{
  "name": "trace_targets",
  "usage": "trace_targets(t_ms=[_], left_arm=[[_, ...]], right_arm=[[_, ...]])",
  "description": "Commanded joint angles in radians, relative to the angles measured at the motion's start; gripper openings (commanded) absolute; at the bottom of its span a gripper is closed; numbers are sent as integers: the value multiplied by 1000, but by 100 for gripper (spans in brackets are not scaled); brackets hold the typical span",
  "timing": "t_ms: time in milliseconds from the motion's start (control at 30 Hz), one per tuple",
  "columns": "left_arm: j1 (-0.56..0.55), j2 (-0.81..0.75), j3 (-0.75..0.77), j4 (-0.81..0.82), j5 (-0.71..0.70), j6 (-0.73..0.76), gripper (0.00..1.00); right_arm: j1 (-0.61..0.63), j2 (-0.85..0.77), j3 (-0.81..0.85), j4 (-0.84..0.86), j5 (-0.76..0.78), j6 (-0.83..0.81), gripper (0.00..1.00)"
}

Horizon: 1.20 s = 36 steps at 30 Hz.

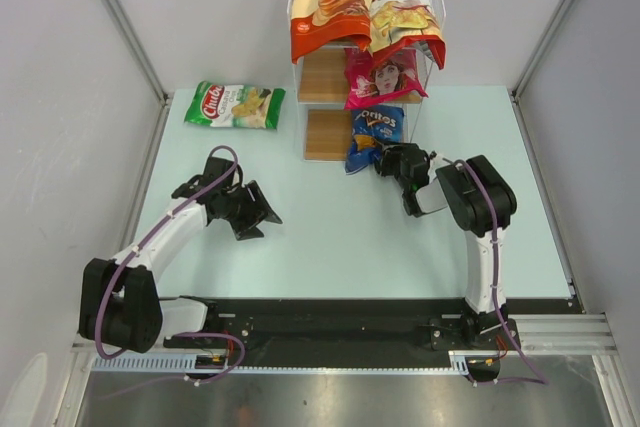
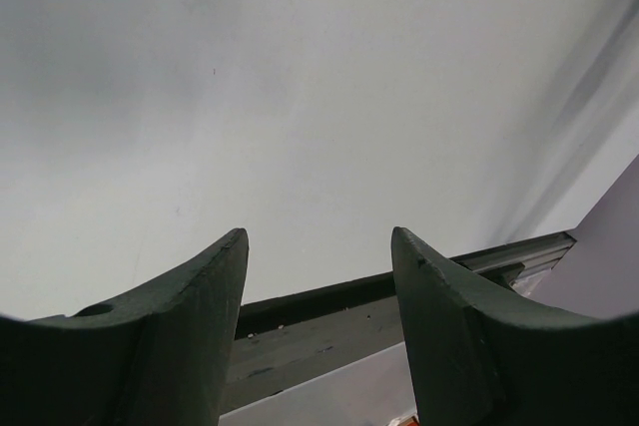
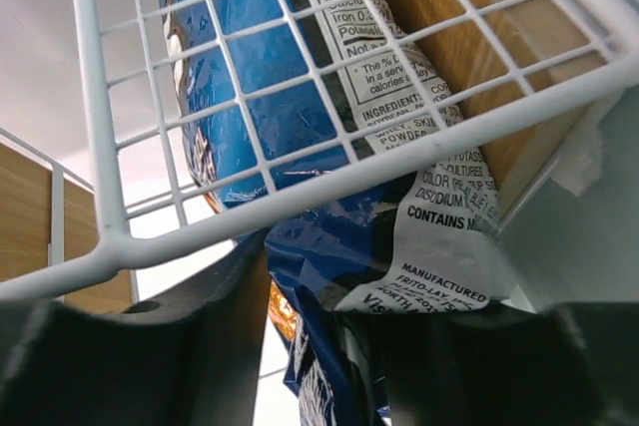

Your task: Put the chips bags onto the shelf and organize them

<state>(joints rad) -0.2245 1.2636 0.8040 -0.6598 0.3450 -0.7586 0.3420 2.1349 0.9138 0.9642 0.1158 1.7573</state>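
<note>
We note the green Chuba bag [image 1: 235,105] flat on the table [image 1: 350,247], far left. Left gripper [image 1: 250,219] spread wide, empty. Blue Doritos bag [image 1: 372,132] on the shelf [image 1: 328,135] bottom tier, its edge between the right gripper [image 1: 387,160] fingers; we cannot tell whether it is clamped.

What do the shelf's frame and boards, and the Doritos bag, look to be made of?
Frame: probably coated metal wire, since it is a thin, smooth white grid.
Boards: light wood or a wood-look laminate, with a matte tan surface.
Doritos bag: glossy plastic film, shown by its creases and bright highlights.
</note>
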Motion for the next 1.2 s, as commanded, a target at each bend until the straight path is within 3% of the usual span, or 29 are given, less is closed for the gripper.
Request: trace_targets(t_ms=[0,233,300,667,767,900,1033,1167], left_arm=[[-3,-12,27,12,-11,10,65],[-3,-17,38,9,-43,-11,67],[-3,-13,46,0,-57,-22,75],[1,-7,80,34,-18,-27,76],[4,-21,61,42,0,-19,76],[4,-62,37,38,5,-10,77],[5,-107,3,54,11,-13,76],[5,-132,-32,66,26,-22,76]], right_arm=[[-18,3,20,14,-45,-33,51],[-6,-93,11,-10,-198,-134,58],[-3,-151,11,-72,-231,-191,61],[0,-247,-16,-353,-380,-282,66],[-6,-224,-24,-357,-398,-265,66],[-1,-207,-30,-352,-420,-259,58],[5,-233,-33,-404,-397,-275,40],[-21,-266,-33,-462,-374,-311,34]])
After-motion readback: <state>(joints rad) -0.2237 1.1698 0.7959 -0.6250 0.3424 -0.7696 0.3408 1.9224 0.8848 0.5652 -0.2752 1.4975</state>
